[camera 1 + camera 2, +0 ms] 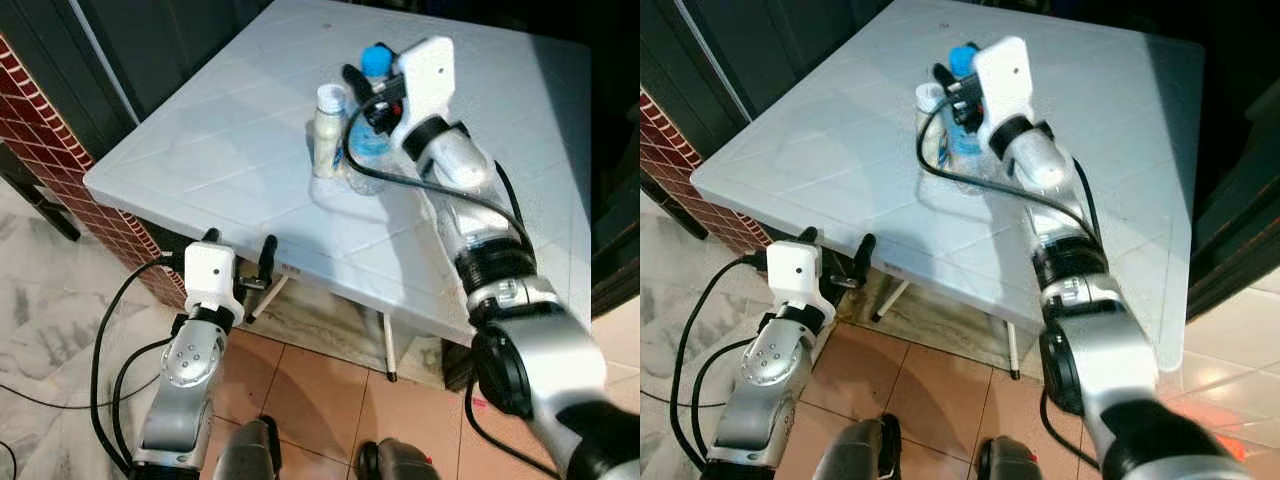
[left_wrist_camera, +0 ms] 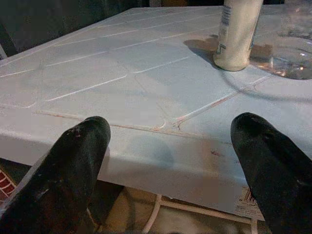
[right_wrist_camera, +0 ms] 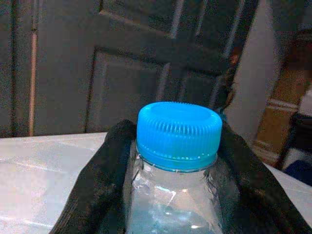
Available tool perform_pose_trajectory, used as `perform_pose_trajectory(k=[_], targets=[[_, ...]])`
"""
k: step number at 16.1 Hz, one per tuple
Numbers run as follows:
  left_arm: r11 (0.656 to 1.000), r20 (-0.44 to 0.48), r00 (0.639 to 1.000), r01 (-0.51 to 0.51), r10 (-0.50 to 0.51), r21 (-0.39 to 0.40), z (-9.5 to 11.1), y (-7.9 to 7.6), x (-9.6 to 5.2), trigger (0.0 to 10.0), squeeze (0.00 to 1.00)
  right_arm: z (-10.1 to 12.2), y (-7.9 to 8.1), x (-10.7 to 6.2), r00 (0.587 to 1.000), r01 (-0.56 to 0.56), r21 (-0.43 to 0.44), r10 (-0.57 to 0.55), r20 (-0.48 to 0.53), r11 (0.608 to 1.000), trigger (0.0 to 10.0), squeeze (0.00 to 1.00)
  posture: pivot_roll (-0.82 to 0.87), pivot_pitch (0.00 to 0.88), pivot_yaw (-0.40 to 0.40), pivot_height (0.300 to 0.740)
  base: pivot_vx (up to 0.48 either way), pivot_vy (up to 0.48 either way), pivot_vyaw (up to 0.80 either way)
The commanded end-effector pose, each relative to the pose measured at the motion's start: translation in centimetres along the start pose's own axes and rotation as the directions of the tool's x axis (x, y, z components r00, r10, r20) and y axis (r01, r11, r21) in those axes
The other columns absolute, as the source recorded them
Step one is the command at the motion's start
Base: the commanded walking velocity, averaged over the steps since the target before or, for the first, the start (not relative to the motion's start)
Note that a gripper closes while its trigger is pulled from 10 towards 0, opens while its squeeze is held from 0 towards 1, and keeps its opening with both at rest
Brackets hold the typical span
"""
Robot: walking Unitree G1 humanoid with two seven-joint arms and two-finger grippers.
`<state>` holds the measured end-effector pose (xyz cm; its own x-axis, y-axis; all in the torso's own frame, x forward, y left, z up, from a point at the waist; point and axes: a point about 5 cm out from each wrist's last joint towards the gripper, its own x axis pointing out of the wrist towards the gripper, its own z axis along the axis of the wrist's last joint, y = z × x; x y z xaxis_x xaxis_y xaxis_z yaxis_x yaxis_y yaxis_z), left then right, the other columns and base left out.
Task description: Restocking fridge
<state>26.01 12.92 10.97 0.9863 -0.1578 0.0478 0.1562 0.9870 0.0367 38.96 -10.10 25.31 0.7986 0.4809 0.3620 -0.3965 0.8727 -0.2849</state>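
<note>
On the white table (image 1: 220,150), my right gripper (image 3: 170,161) pinches the neck of a clear water bottle (image 3: 173,204) just under its blue cap (image 3: 178,134), a cream bottle (image 1: 329,132) standing just beside it. My left gripper (image 2: 175,161) hovers spread at the table's near edge.

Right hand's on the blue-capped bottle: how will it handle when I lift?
The clear bottle looks thin-walled, so it may dent in the right hand. It seems water-filled, so probably fairly heavy. The smooth plastic could slip, and the white bottle stands close enough to get knocked.
</note>
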Motion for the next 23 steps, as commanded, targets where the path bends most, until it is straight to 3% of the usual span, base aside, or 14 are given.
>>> perform_pose_trajectory(k=[1, 2, 4, 6, 7, 9, 10, 11, 18, 23], targets=[[1.000, -0.004, 1.000, -0.009, 0.009, 0.010, -0.2, 0.0, -0.1, 10.0, 0.00, 1.2, -0.3, -0.1, 0.997, 0.030, -0.018, -0.029, 0.069, 0.999, 0.0, 0.00, 0.09, 0.089, 0.026, 0.740, 0.000, 0.000, 0.00], [1.000, -0.009, 1.000, -0.012, 0.012, -0.018, -0.4, -0.2, 0.1, 10.0, 0.00, 1.3, 0.2, -1.2, 0.993, 0.056, -0.005, -0.055, 0.109, 0.998, 0.0, 0.00, 0.08, 0.075, 0.036, 0.740, 0.000, 0.000, 0.00], [1.000, -0.055, 0.998, -0.028, 0.028, -0.001, -1.0, -0.8, 0.5, 10.0, 0.00, 1.6, 1.1, -2.7, 0.987, 0.093, 0.013, -0.094, 0.134, 0.996, 0.0, 0.00, 0.06, 0.054, 0.044, 0.740, 0.000, 0.000, 0.00], [1.000, -0.059, 0.998, -0.032, 0.032, 0.000, -1.2, -0.8, 0.6, 10.0, 0.00, 1.3, 1.3, -3.8, 0.984, 0.131, 0.024, -0.133, 0.119, 0.991, 0.0, 0.00, 0.06, 0.047, 0.043, 0.740, 0.000, 0.000, 0.00], [1.000, -0.051, 0.998, -0.024, 0.023, -0.013, -1.1, -0.9, 0.9, 10.0, 0.00, 0.6, 1.8, -5.5, 0.982, 0.165, 0.017, -0.165, 0.089, 0.986, 0.0, 0.00, 0.04, 0.040, 0.042, 0.740, 0.000, 0.000, 0.00], [0.999, -0.041, 0.999, -0.028, 0.027, -0.023, -1.0, -0.9, 1.3, 10.0, 0.00, 0.1, 2.3, -6.8, 0.981, 0.188, 0.011, -0.188, 0.056, 0.982, 0.0, 0.00, 0.03, 0.034, 0.042, 0.740, 0.000, 0.000, 0.00], [0.999, -0.040, 0.999, -0.024, 0.023, -0.031, -1.0, -1.1, 1.5, 10.0, 0.00, 0.3, 2.6, -7.4, 0.980, 0.196, 0.007, -0.196, 0.040, 0.981, 4.1, 0.00, 0.02, 0.033, 0.042, 0.740, 0.000, 0.000, 0.00], [0.999, -0.039, 0.999, -0.018, 0.016, -0.035, -1.0, -1.3, 1.5, 10.0, 0.00, 0.3, 2.6, -7.5, 0.980, 0.197, 0.008, -0.198, 0.036, 0.980, 10.0, 0.00, 0.02, 0.033, 0.041, 0.740, 0.000, 0.000, 0.00], [0.998, -0.056, 0.998, -0.020, 0.016, -0.066, -1.5, -1.9, 0.9, 10.0, 0.00, 0.5, 2.4, -7.6, 0.975, 0.221, 0.039, -0.220, -0.023, 0.974, 10.0, 0.00, 0.02, 0.070, 0.022, 0.740, 0.000, 0.000, 0.00], [0.997, -0.085, 0.996, -0.023, 0.017, -0.076, -2.0, -2.0, 0.5, 10.0, 0.00, -0.1, 3.1, -8.2, 0.973, 0.224, 0.054, -0.221, -0.066, 0.973, 10.0, 0.00, 0.02, 0.070, 0.022, 0.740, 0.000, 0.406, 0.00]])
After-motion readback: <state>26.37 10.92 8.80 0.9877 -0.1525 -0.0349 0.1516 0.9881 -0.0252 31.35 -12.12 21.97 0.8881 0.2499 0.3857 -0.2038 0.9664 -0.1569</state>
